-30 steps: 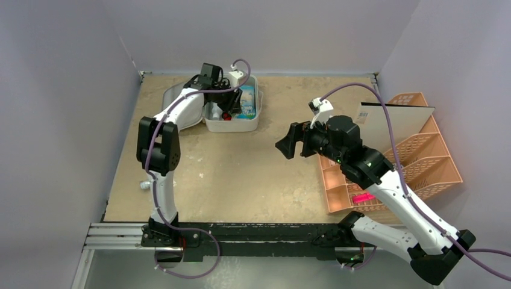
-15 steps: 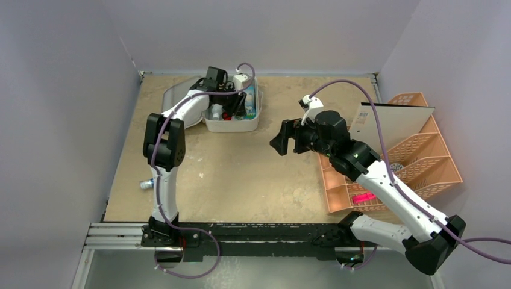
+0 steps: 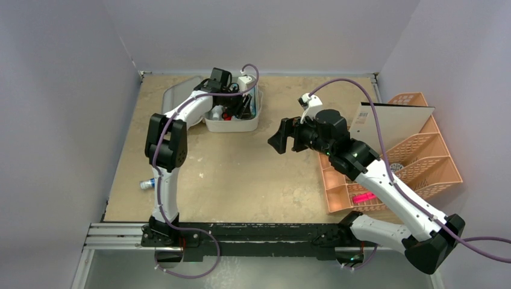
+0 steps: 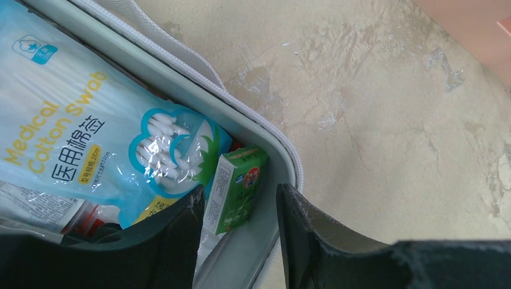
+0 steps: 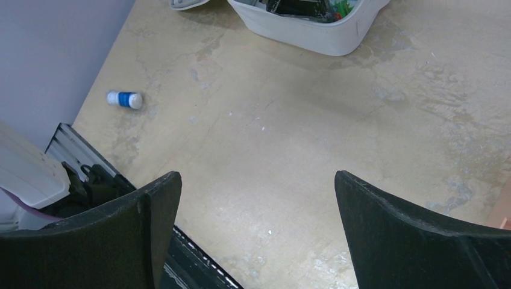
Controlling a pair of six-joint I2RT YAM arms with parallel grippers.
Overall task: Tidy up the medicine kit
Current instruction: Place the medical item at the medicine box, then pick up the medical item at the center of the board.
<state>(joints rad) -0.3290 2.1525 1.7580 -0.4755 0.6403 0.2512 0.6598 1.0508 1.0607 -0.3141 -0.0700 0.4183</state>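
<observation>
- Two pincers gape: left pincer (image 4: pixel 241 198) over the green box (image 4: pixel 238 180) lying inside the medicine kit (image 3: pixel 232 125), right pincer (image 5: pixel 256 177) empty.
- Next, probably the small bottle (image 5: pixel 125 99) by the left edge of the surface (image 3: pixel 241 174).

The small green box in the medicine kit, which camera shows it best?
The left wrist view: the green box sits close up against the medicine kit wall, beside the cotton swab bag, between the open fingers of the left hand. In the top view the left arm hides it; the right wrist view shows at most a green sliver.
</observation>
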